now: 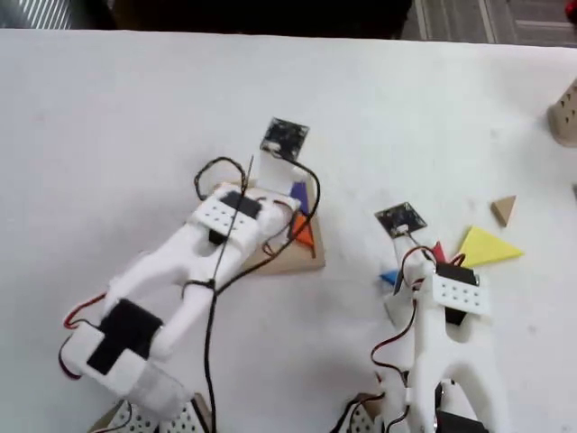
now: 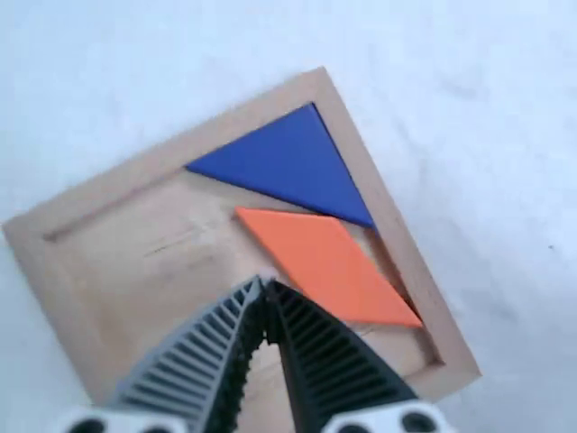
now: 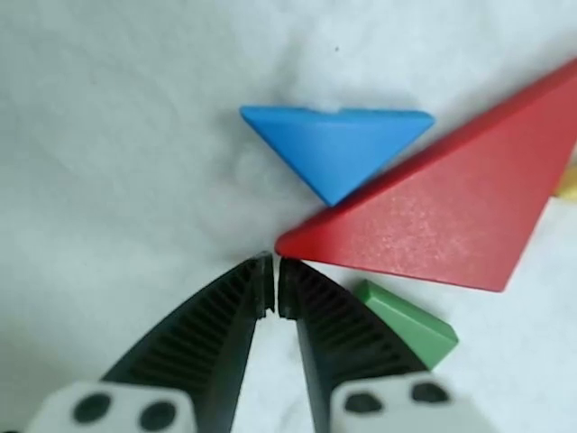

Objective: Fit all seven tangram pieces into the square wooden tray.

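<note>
In the high view, my left arm (image 1: 194, 248) lies across the square wooden tray (image 1: 302, 262) at the middle of the frame. A dark blue triangle (image 1: 299, 194) and an orange parallelogram (image 1: 304, 233) show past it. My right arm (image 1: 446, 311) is at the lower right. A yellow triangle (image 1: 489, 246) lies just past it, and a small tan triangle (image 1: 504, 209) sits further toward the right edge. White table (image 1: 135, 117) lies open across the upper left.

In the left wrist view, my left gripper (image 2: 268, 290) hangs over the bare tray floor with its jaws pressed together and nothing in them. The orange parallelogram touches the dark blue triangle, which fills one corner against the rim. I judge that two pieces are seated and five are left.

In the right wrist view, my right gripper (image 3: 273, 275) is also shut and empty, with its tips just beside the sharp corner of the red triangle (image 3: 442, 221). A light blue triangle (image 3: 338, 144) touches the red one's long edge. A green piece (image 3: 410, 327) lies by my jaw on the other side.

I think the next step is a pick from this cluster. That calls for opening the jaws and straddling one piece's edges without nudging its neighbours. The bare table on the light blue triangle's far side offers the freest approach.
</note>
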Motion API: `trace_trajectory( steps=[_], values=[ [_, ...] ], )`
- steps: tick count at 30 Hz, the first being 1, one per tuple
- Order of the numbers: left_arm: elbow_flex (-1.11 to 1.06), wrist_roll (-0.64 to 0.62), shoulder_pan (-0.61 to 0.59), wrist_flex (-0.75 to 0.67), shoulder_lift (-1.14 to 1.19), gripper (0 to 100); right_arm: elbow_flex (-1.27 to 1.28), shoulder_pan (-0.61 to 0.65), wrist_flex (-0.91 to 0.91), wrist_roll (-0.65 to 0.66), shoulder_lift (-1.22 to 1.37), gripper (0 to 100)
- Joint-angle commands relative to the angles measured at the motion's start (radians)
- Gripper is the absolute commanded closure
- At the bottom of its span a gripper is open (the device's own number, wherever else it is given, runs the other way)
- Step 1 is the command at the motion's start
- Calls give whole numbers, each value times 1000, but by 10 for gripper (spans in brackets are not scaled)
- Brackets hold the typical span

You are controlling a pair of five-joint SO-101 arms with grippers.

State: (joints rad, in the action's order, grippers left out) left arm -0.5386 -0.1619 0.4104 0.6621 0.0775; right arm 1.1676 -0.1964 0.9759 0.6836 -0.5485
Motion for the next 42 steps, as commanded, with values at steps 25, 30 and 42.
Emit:
trace_trajectory(
  steps=[25, 30, 42],
  values=[
    [153, -6, 54, -26, 160, 978, -6, -4, -10, 11, -16, 981],
    [158, -8, 27, -25, 142, 978, -6, -4, -10, 11, -16, 981],
    [150, 0, -291, 190, -150, 976, -6, -4, -10, 11, -16, 981]
  ],
)
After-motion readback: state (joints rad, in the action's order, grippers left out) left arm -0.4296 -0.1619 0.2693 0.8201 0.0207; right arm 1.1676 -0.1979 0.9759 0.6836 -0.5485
